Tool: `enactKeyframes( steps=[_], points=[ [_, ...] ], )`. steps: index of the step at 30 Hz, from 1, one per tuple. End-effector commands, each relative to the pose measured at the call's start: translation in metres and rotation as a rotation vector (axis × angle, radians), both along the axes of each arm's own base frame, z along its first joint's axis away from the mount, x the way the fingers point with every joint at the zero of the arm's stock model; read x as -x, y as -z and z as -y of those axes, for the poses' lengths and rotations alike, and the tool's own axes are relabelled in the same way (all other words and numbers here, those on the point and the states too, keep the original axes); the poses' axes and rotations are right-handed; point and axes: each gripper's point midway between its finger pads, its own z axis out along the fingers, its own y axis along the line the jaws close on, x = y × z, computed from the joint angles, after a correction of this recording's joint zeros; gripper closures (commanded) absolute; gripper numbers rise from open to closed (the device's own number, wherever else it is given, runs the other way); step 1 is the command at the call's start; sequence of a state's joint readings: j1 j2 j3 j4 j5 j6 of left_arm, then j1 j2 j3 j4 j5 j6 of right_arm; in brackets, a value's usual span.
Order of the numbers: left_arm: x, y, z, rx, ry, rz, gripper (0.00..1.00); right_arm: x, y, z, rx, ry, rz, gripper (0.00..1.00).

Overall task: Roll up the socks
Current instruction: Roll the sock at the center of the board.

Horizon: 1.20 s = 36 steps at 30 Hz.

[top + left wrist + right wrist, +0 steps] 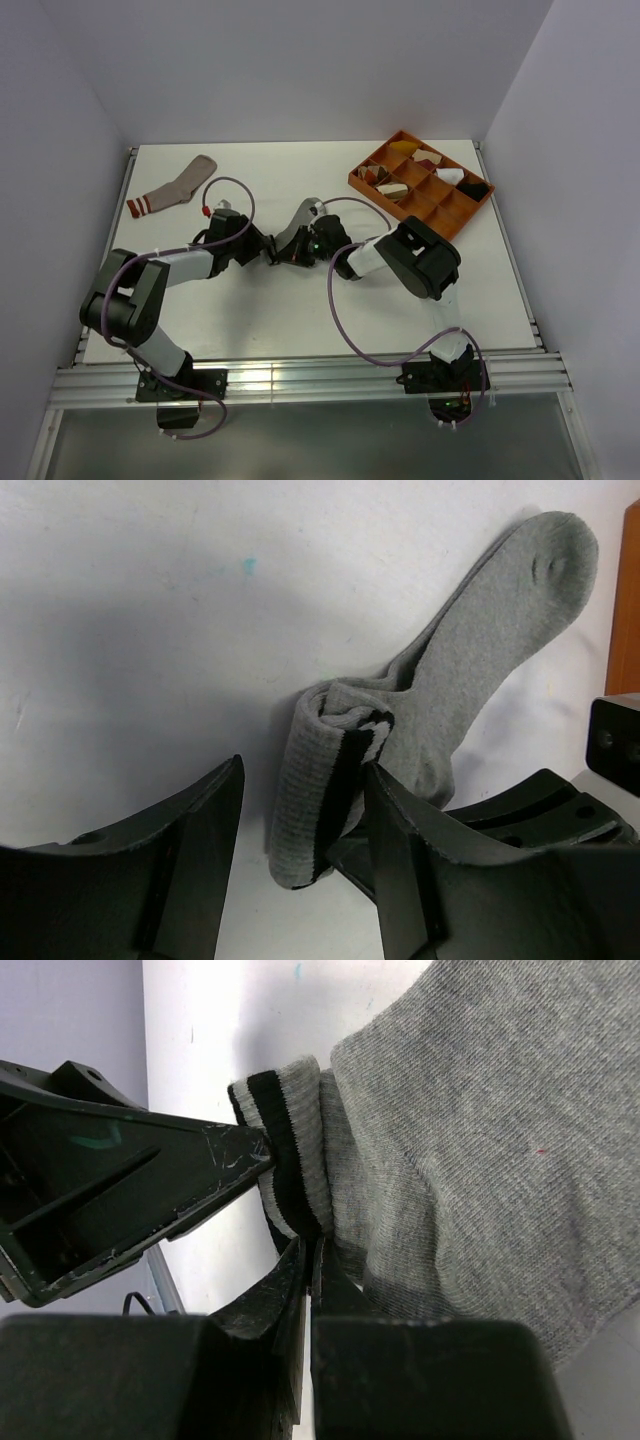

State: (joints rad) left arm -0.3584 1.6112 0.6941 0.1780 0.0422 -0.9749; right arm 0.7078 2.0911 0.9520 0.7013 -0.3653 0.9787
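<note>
The grey sock point(470, 650) lies mid-table, its cuff curled over and pinched between the closed fingers of the right gripper point(308, 1255). The left gripper point(300, 780) straddles the roll, fingers apart; rolling toward the toe seems next.

- The right gripper point(310, 1252), bottom centre, has its jaws pressed together on the folded, dark-striped cuff of the grey sock point(480, 1140).
- The left gripper finger point(190, 1175) reaches in from the left, its tip touching that cuff.
- White tabletop point(230, 1020) shows at the top.

White table point(300, 310) bears a tan sock point(175, 186) near its far left corner, a grey sock point(300, 218) at centre, a tray point(474, 216) far right.
</note>
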Motion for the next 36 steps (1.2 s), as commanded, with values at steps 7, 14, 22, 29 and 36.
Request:
enactKeyframes(
  steps=[7,14,22,29,36],
  points=[
    [0.001,0.008,0.005,0.033,0.013,0.005,0.5,0.012,0.053,0.02,0.179,-0.009,-0.099,1.0],
    [0.006,0.016,-0.002,0.001,-0.009,-0.026,0.74,0.003,0.04,0.019,0.229,-0.029,-0.033,1.0],
    [0.005,0.02,-0.009,-0.045,-0.043,-0.082,1.0,-0.01,0.005,0.025,0.289,-0.05,0.132,0.81],
    [0.011,0.02,-0.018,-0.111,-0.078,-0.201,1.0,-0.017,-0.04,0.038,0.405,-0.07,0.452,0.54],
    [0.006,0.007,-0.019,-0.204,-0.071,-0.25,1.0,-0.008,-0.052,0.025,0.49,-0.096,0.674,0.5]
  ],
)
